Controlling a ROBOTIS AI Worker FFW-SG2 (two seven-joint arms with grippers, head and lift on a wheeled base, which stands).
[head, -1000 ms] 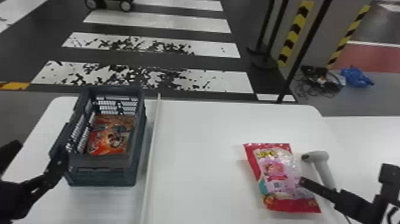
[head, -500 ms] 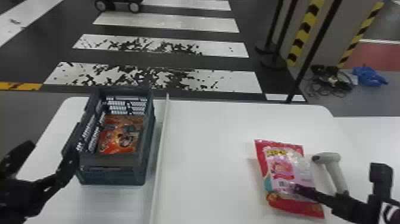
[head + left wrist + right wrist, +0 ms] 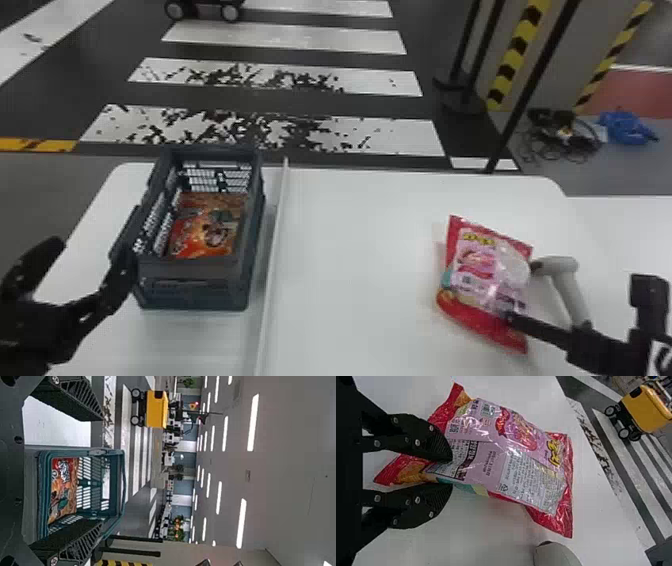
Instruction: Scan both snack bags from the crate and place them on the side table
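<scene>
Shifted nearer the handheld scanner (image 3: 561, 265), the pink-and-red snack bag (image 3: 482, 275) sat clamped in the right tool (image 3: 451, 472) over the worktop (image 3: 350, 270); the left tool (image 3: 102, 471) stood apart near the crate (image 3: 192, 270). Scanning likely demanded a steady, smooth face.

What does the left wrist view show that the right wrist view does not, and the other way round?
Left wrist view: the orange snack bag inside the crate, the ceiling lights, the open left pincer.
Right wrist view: the pink snack bag held in the right pincer, the rounded end of the handheld scanner.
Both: the yellow cart, the striped crossing, the white tabletop.
</scene>
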